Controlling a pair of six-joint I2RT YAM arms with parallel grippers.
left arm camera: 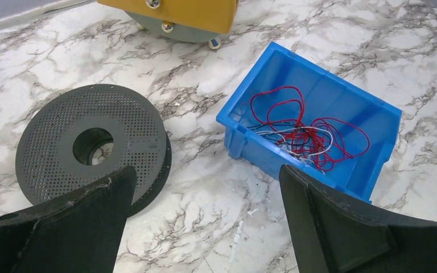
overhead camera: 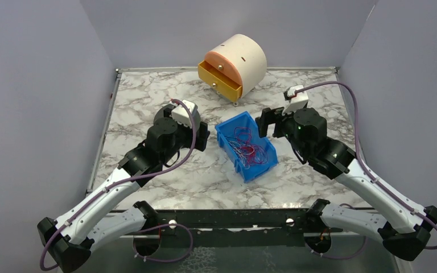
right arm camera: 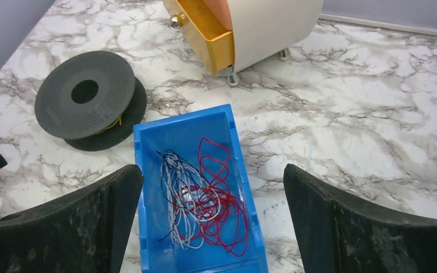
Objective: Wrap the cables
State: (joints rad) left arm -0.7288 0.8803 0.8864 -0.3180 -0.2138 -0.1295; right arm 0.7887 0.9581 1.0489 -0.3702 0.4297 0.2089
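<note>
The cables (overhead camera: 247, 149) are a loose tangle of thin red, white and dark wires lying in a blue bin (overhead camera: 230, 120) at the table's middle. In the left wrist view the cables (left arm camera: 307, 139) rest across the bin's (left arm camera: 262, 151) middle. A dark grey perforated spool (left arm camera: 51, 133) lies flat to its left. My left gripper (overhead camera: 202, 136) hangs open just left of the bin, over bare marble (left arm camera: 206, 176). My right gripper (overhead camera: 267, 122) is open at the bin's right, above the cables (right arm camera: 207, 199) and bin (right arm camera: 182, 118), holding nothing (right arm camera: 212, 173). The spool (right arm camera: 105, 94) is hidden under my left arm in the top view.
A cream and orange drawer unit (overhead camera: 239, 62) stands at the back of the marble table, its yellow drawer pulled partly out (right arm camera: 205, 28). Grey walls close in the left, right and back. The arms' bases sit along the near edge.
</note>
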